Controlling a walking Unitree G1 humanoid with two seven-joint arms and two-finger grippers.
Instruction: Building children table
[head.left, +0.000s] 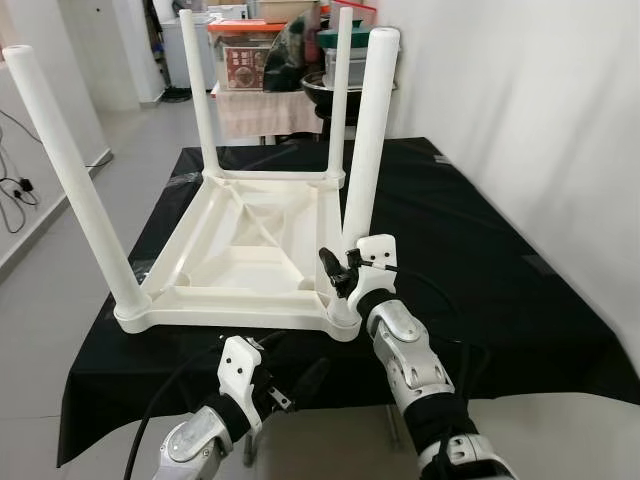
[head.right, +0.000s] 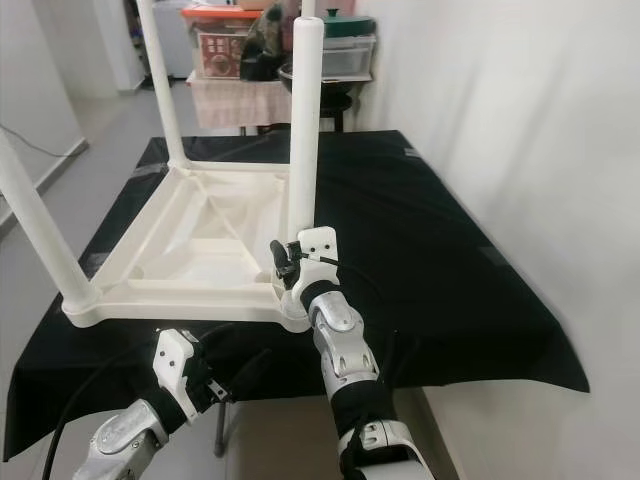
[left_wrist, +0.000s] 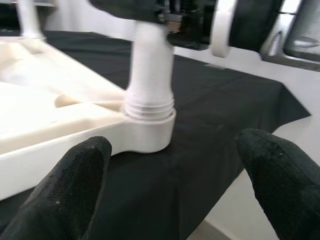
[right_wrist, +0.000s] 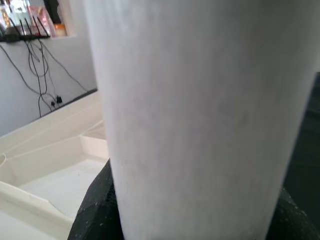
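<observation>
Your right gripper (head.left: 345, 275) grasps the near leg (head.left: 366, 150); left gripper (left_wrist: 170, 185) is released. Finish screwing it in.

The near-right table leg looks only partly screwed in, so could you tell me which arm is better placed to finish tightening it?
Right. The right gripper already clasps the table leg just above its socket, while the left gripper, fingers open, hovers in front of the white table's near edge.

I see even bright daylight | head views sharp | left wrist view motion-blurred | right wrist view out of focus
</observation>
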